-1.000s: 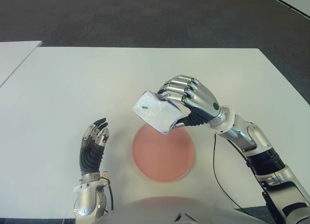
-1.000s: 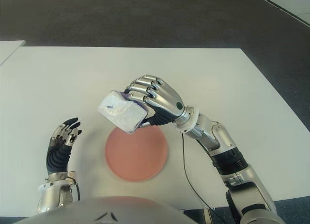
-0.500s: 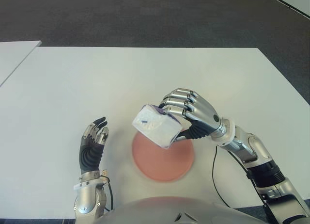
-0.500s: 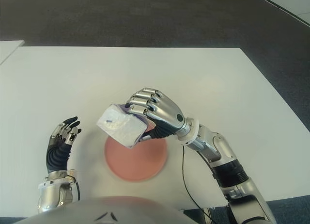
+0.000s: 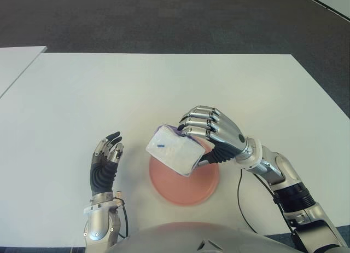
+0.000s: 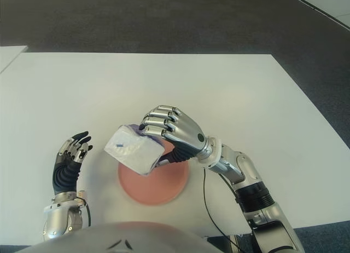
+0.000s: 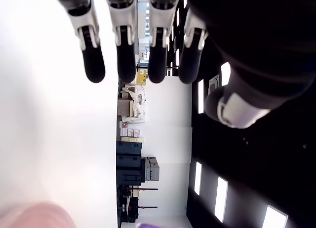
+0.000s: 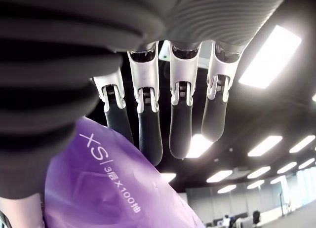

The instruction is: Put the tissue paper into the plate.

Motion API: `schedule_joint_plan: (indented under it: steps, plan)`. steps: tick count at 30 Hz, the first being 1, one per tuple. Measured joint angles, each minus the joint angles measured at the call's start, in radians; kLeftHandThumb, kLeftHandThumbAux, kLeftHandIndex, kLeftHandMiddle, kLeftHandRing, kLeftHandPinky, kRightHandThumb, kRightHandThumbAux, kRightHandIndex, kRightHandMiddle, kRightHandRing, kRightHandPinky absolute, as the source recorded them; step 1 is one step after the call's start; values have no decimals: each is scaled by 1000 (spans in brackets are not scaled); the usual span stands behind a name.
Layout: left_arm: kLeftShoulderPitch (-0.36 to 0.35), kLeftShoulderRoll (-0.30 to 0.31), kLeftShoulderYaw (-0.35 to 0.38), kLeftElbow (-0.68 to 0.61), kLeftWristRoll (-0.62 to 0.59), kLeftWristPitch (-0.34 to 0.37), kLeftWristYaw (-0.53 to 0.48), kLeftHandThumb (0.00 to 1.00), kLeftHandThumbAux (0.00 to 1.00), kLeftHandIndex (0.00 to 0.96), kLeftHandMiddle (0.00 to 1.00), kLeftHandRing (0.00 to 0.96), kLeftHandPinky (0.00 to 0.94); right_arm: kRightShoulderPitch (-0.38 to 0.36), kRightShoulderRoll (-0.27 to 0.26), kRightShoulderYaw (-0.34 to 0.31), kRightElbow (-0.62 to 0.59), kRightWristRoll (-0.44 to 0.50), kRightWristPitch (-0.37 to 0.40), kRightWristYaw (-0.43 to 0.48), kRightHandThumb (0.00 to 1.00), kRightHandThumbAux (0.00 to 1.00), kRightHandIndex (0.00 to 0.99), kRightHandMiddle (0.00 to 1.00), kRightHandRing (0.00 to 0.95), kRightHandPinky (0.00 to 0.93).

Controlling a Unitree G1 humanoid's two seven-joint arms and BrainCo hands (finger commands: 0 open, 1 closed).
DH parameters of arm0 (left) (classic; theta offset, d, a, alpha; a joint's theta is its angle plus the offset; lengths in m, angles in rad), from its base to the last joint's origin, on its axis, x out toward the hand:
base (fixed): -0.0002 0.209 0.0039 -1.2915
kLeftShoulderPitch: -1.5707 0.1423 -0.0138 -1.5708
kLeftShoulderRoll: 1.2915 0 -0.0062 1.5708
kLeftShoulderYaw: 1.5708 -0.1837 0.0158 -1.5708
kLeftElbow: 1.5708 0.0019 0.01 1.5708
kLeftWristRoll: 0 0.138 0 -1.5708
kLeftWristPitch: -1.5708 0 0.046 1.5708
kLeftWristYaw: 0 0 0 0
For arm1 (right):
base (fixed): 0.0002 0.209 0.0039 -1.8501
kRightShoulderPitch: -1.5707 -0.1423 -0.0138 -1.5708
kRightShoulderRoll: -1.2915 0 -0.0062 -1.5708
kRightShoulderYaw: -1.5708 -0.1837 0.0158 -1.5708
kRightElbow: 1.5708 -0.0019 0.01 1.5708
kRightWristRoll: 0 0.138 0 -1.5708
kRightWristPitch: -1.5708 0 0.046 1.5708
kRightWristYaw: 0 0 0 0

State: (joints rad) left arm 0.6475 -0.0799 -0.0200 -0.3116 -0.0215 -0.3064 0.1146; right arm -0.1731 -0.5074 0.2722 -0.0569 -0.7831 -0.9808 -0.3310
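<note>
Right hand (image 5: 210, 135): centre frame, curled around the white-and-purple soft tissue paper pack (image 5: 174, 151), over the round pink plate (image 5: 186, 183).
Left hand (image 5: 105, 160): lower left, fingers relaxed, holding nothing.
Tip: lower onto the plate's middle, then release.

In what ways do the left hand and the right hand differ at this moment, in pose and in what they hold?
The right hand grips the tissue pack, its fingers curled over it; the left hand holds nothing, its fingers relaxed and open. The right hand shows above the pink plate; the left hand shows beside the plate, on its left, over the white table. Both hands have silver and black fingers.
</note>
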Motion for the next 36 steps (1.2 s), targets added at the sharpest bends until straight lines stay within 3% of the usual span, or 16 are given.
schedule_joint_plan:
  steps: [5,14,21,36]
  plan:
    - [1,0,-1,0,1,0,0,298,596,277,229,240,293,8,-5,-4,4,13,-2,40,708,720,439,797,785,792]
    - [5,0,-3,-3,2,0,0,283,590,259,229,252,299,59,-59,-25,-38,73,32,182,707,720,438,788,792,798]
    - [9,0,-12,-5,3,0,0,280,586,253,226,248,286,95,-57,-38,-52,81,47,219,705,722,437,783,785,789]
    - [22,1,-22,-5,3,0,0,279,583,258,227,244,284,98,-67,-59,-79,78,59,292,706,718,439,812,816,834]
